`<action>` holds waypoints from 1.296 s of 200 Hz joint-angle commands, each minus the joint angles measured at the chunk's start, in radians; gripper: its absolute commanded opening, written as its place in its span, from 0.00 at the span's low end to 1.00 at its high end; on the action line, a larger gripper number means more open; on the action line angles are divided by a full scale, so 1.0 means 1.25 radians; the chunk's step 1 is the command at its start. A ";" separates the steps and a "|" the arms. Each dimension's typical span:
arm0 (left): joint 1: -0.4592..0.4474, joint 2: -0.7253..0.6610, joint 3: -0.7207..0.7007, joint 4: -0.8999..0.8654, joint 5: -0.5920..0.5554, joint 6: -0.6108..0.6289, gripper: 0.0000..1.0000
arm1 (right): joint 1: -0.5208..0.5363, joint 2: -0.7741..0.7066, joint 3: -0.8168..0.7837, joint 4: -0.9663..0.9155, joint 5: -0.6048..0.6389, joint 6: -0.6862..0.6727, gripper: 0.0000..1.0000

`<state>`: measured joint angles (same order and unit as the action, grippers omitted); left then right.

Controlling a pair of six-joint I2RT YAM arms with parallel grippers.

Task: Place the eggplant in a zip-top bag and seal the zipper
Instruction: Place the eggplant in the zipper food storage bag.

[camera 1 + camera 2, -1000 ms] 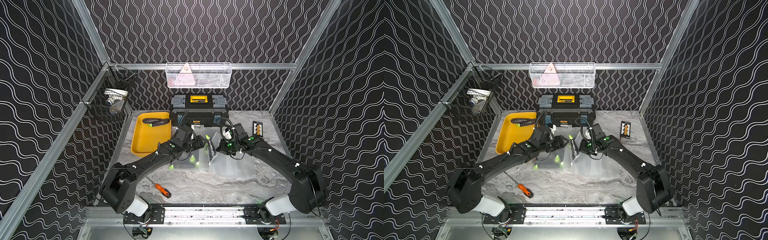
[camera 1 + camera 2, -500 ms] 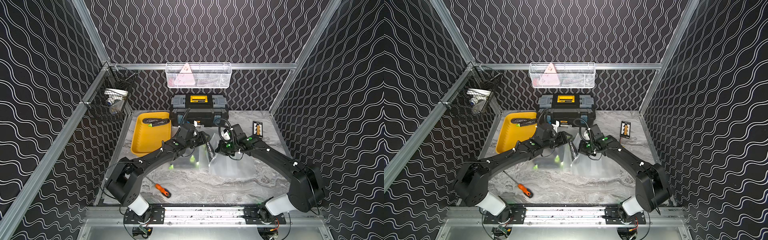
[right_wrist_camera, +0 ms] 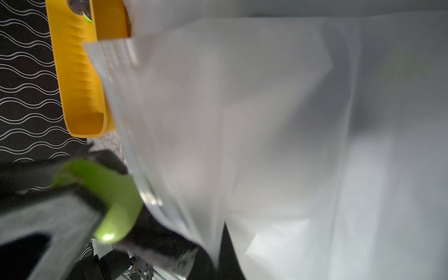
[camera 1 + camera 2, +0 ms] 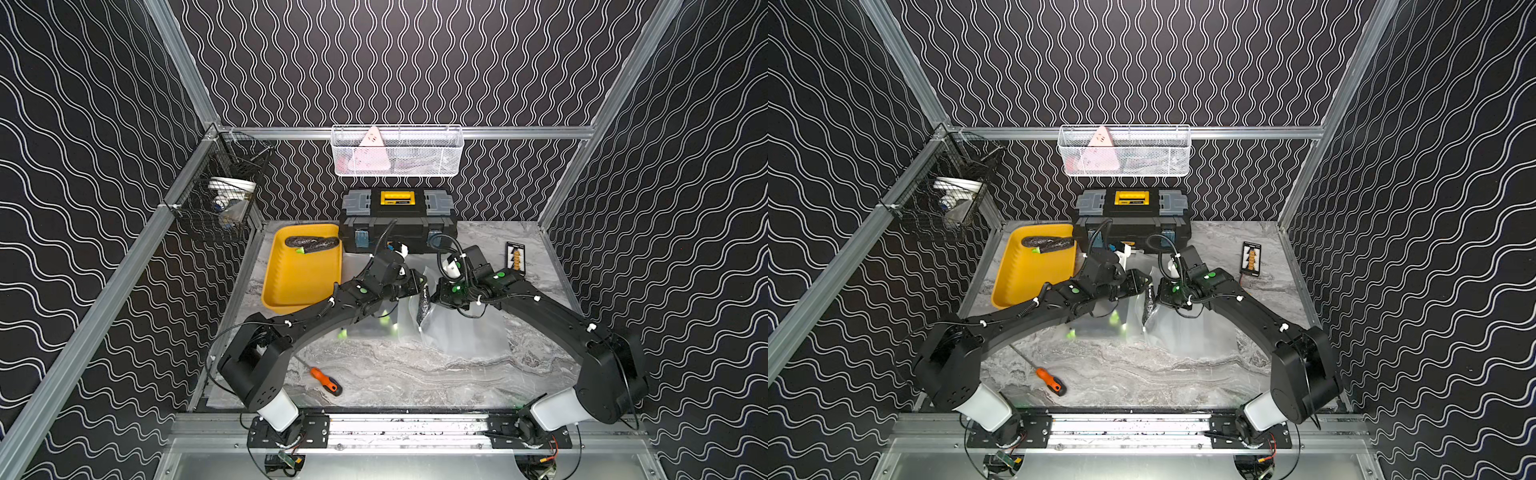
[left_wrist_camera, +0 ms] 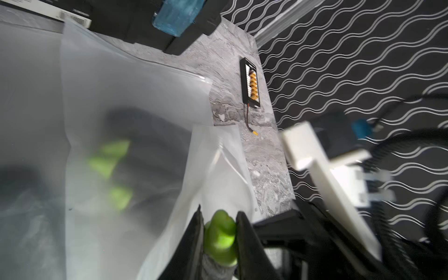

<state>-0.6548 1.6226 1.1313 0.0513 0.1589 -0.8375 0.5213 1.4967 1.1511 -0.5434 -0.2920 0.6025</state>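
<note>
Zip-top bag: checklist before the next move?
1. Hold: right gripper shut on zip-top bag edge: ok.
2. Second hold: left gripper pinching the other lip: not ok, it holds the eggplant.
3. Mouth of zip-top bag open wide enough: cannot tell.
4. Pick target: eggplant held in left gripper: ok.
5. Goal: eggplant inside zip-top bag: not ok.
6. Clutter: screwdriver apart from zip-top bag: ok.
</note>
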 commanded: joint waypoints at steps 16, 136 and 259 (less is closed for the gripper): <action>-0.014 0.015 0.022 -0.021 -0.028 0.034 0.26 | 0.000 -0.023 0.021 -0.019 0.013 0.000 0.02; -0.019 0.017 0.081 -0.067 -0.031 0.047 0.73 | -0.001 -0.017 0.008 -0.001 -0.012 0.032 0.01; 0.321 -0.033 0.148 -0.337 -0.344 0.233 0.75 | -0.046 -0.003 0.010 0.009 -0.004 -0.015 0.02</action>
<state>-0.3103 1.5570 1.2461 -0.3099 -0.0917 -0.6785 0.4625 1.4906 1.1656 -0.5541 -0.2825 0.5915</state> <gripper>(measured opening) 0.745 0.050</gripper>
